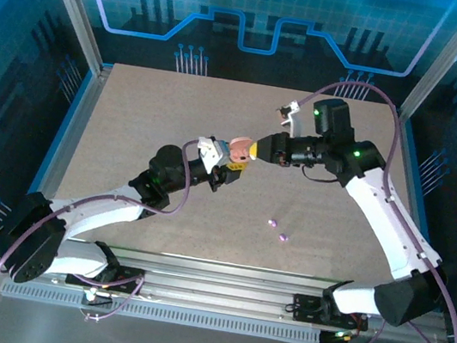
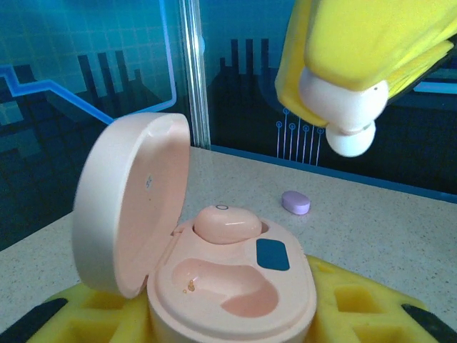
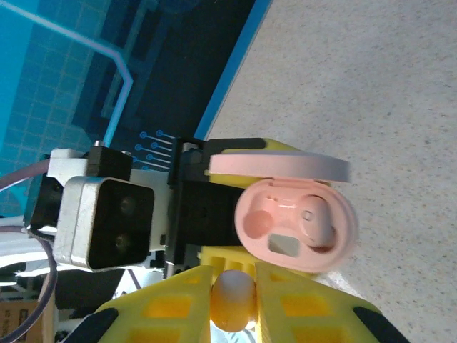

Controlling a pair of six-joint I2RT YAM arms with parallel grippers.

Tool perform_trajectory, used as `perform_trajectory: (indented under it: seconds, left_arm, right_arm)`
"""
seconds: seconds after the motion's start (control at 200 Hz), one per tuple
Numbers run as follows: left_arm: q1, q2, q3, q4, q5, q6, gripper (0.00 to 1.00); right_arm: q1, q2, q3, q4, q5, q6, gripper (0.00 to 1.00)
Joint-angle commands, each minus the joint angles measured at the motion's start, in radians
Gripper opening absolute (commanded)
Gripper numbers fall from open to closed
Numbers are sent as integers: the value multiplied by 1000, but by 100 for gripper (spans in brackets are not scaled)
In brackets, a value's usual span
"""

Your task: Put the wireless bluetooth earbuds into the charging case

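Holding the pale earbud (image 2: pixel 346 107) tight, the right gripper (image 1: pixel 257 149) hangs near the open pink case (image 2: pixel 285 300), which the left gripper (image 1: pixel 226 164) squeezes. If it lets go too soon, the earbud could miss the empty slot (image 2: pixel 221 282) and bounce out.

We see the charging case (image 2: pixel 235 300) with its base cut off by the left wrist view's bottom edge. The right gripper (image 3: pixel 233 279) hides the sides of the white earbud (image 3: pixel 233 304). Two lilac bits (image 1: pixel 271 222) in the top view: too small for us to identify.
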Motion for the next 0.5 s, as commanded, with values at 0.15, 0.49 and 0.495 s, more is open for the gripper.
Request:
perform_trajectory:
  seconds: [0.15, 0.49, 0.495]
  left_arm:
    - [-7, 6, 21, 46, 11, 9, 37]
    - [-8, 3, 24, 46, 24, 4, 37]
    - [-7, 3, 23, 46, 25, 4, 37]
  right_arm:
    - [72, 73, 71, 14, 39, 34, 21]
    - [100, 100, 98, 3, 136, 35, 21]
    - [100, 101, 98, 3, 137, 35, 21]
